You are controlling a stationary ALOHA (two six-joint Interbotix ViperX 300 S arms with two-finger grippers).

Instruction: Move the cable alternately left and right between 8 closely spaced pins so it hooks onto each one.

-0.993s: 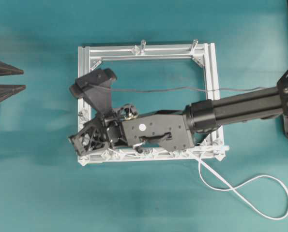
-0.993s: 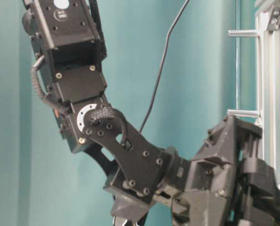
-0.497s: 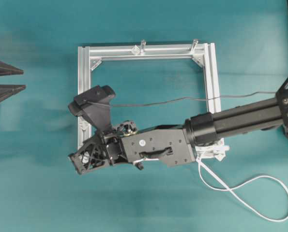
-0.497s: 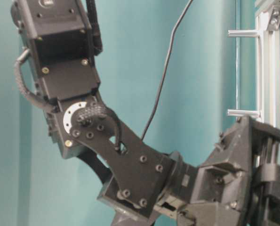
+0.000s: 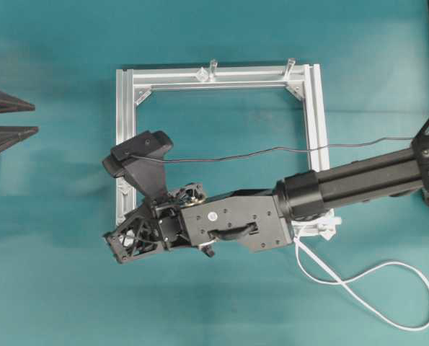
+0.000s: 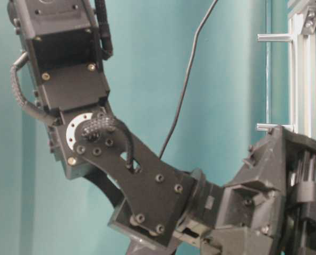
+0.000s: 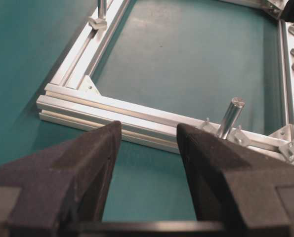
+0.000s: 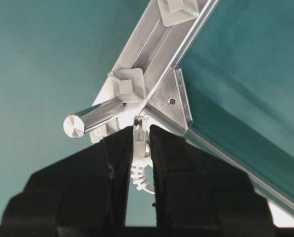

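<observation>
Right gripper (image 8: 141, 148) is clamped on the cable (image 8: 141, 143) at its plug end, just beside the frame (image 5: 125, 144) corner and its grey post (image 8: 90, 120). Slack loops on the table beyond the frame's opposite corner. Left gripper (image 7: 147, 148) hangs released, well apart from the frame. Judged step: threading is at the end of the pin rail. The pins are hidden from overhead under the arm, so hooking is unconfirmed. Next move calls for keeping tension round that corner.

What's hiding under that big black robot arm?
Under the right arm lies the bottom rail of the frame, almost wholly covered, so the pins there cannot be seen from overhead. The cable comes out beside it and loops across the table.
</observation>
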